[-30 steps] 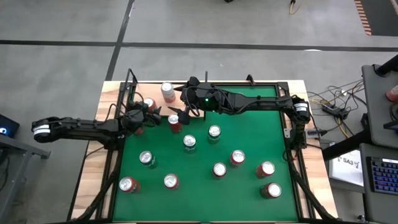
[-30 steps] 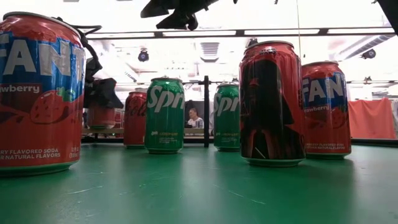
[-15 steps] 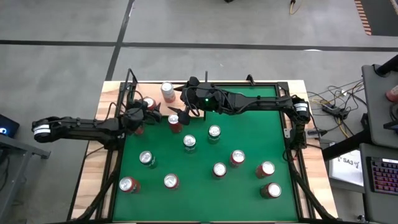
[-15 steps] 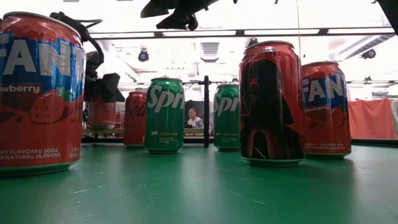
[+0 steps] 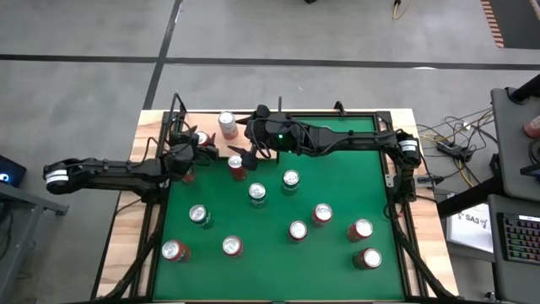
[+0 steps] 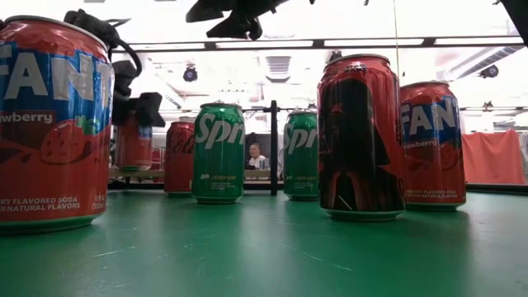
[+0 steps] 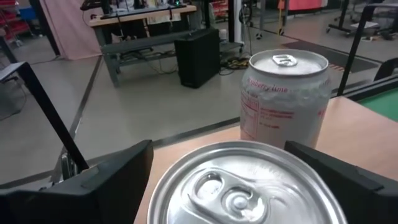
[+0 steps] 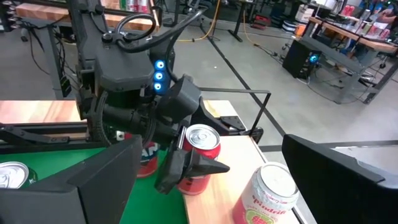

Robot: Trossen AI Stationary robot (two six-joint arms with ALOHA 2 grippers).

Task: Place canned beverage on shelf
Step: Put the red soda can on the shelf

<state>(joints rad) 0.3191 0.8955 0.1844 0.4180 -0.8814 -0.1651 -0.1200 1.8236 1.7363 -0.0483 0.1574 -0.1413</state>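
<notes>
While I watch the high view, my left gripper (image 5: pixel 192 149) sits at the upper left of the frame, over the shelf (image 5: pixel 152 127), with its jaws clamped around a red can (image 8: pixel 200 152). In the left wrist view I see this can's silver top between the two dark fingers (image 7: pixel 106 180), and a pale can (image 7: pixel 285 96) stands upright just beyond it on the wood. My right gripper (image 5: pixel 245 152) hangs near the upper middle with jaws apart, above another red can (image 5: pixel 237 166) on the green felt (image 5: pixel 337 186).
</notes>
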